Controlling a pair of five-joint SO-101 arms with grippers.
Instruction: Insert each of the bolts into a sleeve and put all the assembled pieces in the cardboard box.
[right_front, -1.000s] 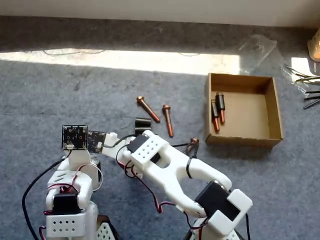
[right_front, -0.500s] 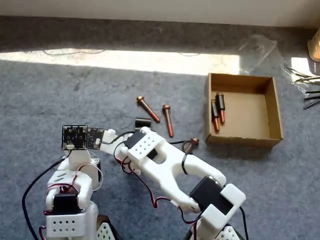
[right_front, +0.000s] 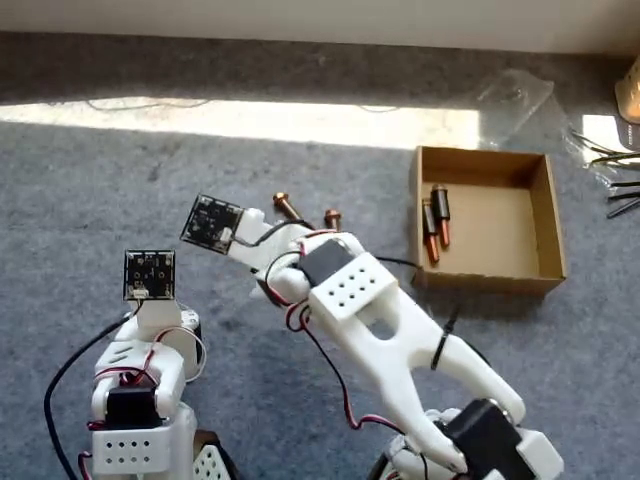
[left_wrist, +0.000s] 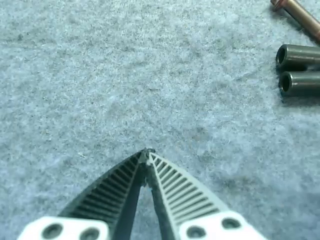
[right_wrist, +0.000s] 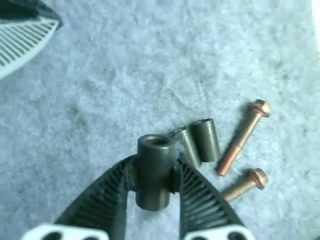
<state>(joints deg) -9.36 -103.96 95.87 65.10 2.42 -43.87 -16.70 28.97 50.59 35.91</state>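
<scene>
Mid-assembly: right pincer (right_wrist: 154, 165) clamped on a dark cylindrical metal sleeve (right_wrist: 155, 147), left pincer (left_wrist: 146, 153) pressed together, empty; next probably needs a copper flanged bolt (right_wrist: 242, 137) aligned into it.

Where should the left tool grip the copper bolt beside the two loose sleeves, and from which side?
Probably the shank just under the head, from above, jaws across it. The bolt lies flat on the carpet, and the two sleeves sit close to its tip end. This grip leaves the tip bare for insertion.
</scene>
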